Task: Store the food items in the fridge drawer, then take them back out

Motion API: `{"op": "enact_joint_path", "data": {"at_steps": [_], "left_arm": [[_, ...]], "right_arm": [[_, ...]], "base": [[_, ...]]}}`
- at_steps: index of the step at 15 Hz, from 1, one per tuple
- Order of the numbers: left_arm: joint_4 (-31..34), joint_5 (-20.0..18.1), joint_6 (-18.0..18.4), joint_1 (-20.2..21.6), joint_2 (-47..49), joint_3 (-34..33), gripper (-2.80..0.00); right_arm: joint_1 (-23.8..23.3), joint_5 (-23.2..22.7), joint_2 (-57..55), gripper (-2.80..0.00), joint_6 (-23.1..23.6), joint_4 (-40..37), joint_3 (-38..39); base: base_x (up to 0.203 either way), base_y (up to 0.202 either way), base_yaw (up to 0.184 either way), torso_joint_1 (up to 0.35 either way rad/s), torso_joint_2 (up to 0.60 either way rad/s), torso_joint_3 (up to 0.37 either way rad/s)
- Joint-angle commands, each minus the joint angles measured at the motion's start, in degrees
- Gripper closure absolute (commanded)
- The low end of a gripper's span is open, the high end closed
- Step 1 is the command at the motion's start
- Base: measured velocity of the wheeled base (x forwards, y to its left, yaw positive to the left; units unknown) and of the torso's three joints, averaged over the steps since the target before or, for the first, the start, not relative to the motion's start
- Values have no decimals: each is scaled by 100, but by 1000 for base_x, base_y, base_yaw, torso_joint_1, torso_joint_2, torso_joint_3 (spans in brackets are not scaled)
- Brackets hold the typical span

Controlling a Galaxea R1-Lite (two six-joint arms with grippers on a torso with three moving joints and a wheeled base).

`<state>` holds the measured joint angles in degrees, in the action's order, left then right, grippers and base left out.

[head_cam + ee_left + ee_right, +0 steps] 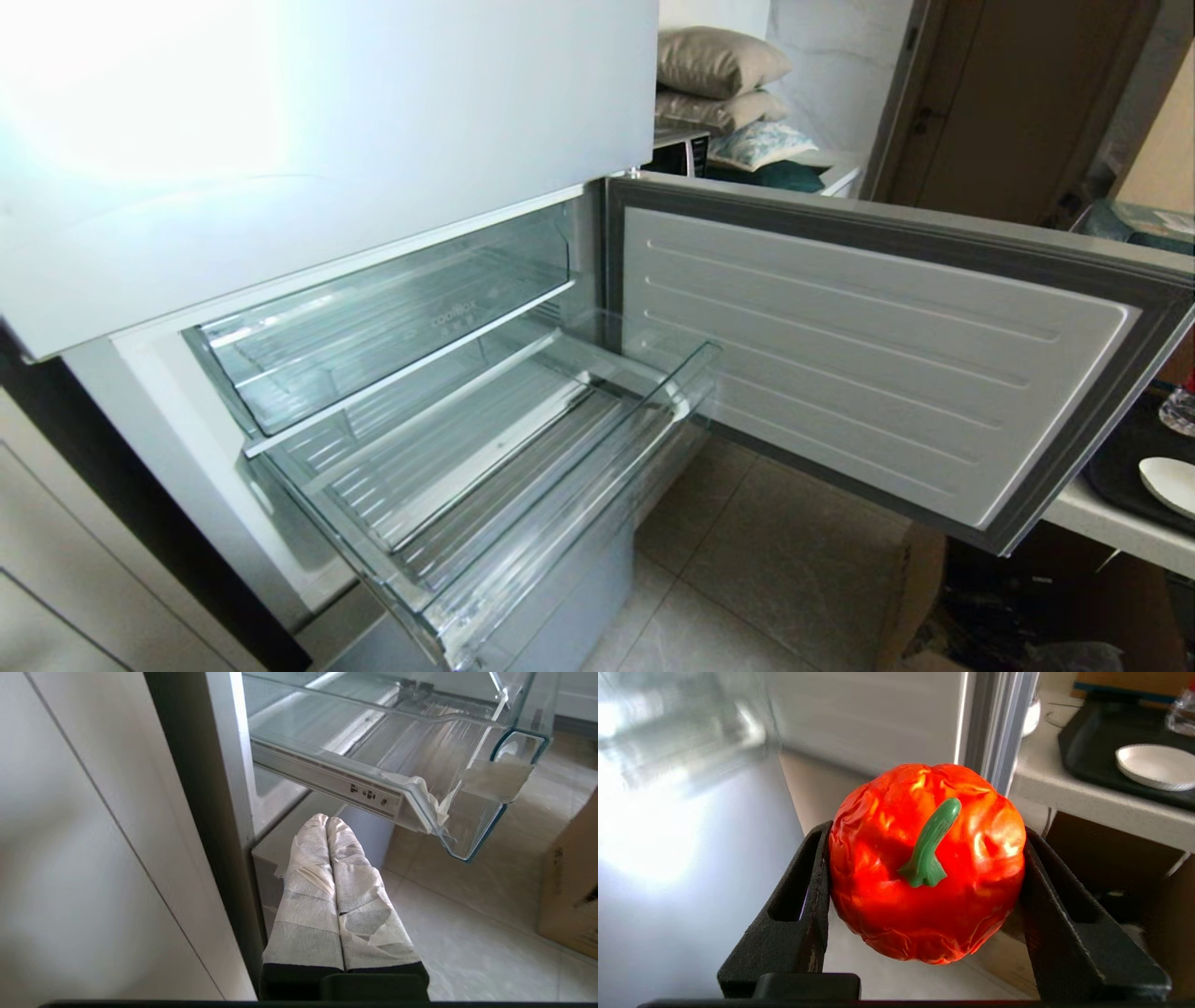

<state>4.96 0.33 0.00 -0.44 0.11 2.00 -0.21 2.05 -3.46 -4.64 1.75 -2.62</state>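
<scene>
right gripper (pixel 924 905): black fingers (pixel 803 905) pressed against both flanks of the orange-red fruit (pixel 924 863); fruit held clear of the floor, green stem (pixel 929 842) facing the wrist camera. outside the head view. fruit is not in the fridge drawer.

left gripper (pixel 327 821): tape-wrapped fingers (pixel 308 886) pressed together, nothing between them; hanging low, just beside the bottom corner of the fridge cabinet, below the fridge drawer.

fridge drawer (pixel 560 485): clear plastic, ribbed floor, thick front lip; pulled out from the fridge, nothing seen inside. a scrap of tape sits on its front corner in the left wrist view.

upper clear bin (pixel 392 317): directly above the fridge drawer, set further back, lettering on its front.

fridge door (pixel 878 355): swung open to the right of the fridge drawer, white ribbed inner panel, grey seal.

tiled floor (pixel 794 560): under the fridge drawer and the door.

counter (pixel 1120 532): beyond the door's far edge, carrying a black tray (pixel 1092 760) with a white dish (pixel 1153 765) on it.

pillows (pixel 719 84): stacked behind the fridge, far beyond the fridge drawer.
</scene>
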Motion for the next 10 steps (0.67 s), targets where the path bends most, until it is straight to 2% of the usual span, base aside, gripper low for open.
{"op": "enact_joint_path", "data": {"at_steps": [1,2,4,6,8,9,10], "left_arm": [[5,2,0,0,-2,0,0],[5,2,0,0,-2,-6,0],[5,2,0,0,-2,-1,0],[5,2,0,0,-2,2,0],[5,2,0,0,-2,-7,0],[5,2,0,0,-2,2,0],[5,2,0,0,-2,-6,0]], "right_arm": [[-40,153,-657,0,-514,21,-432],[-199,245,-1120,0,-754,29,-664],[-984,465,-2314,0,-1077,42,-1058],[-2140,502,-3723,0,-1284,215,-1436],[-3580,276,-4873,0,-1379,737,-1726],[-4148,100,-5466,0,-1407,994,-1909],[-4434,-18,-5933,0,-1417,1162,-2053]], "base": [[0,0,0,0,0,0],[0,0,0,0,0,0],[0,0,0,0,0,0],[0,0,0,0,0,0],[0,0,0,0,0,0],[0,0,0,0,0,0],[0,0,0,0,0,0]]}}
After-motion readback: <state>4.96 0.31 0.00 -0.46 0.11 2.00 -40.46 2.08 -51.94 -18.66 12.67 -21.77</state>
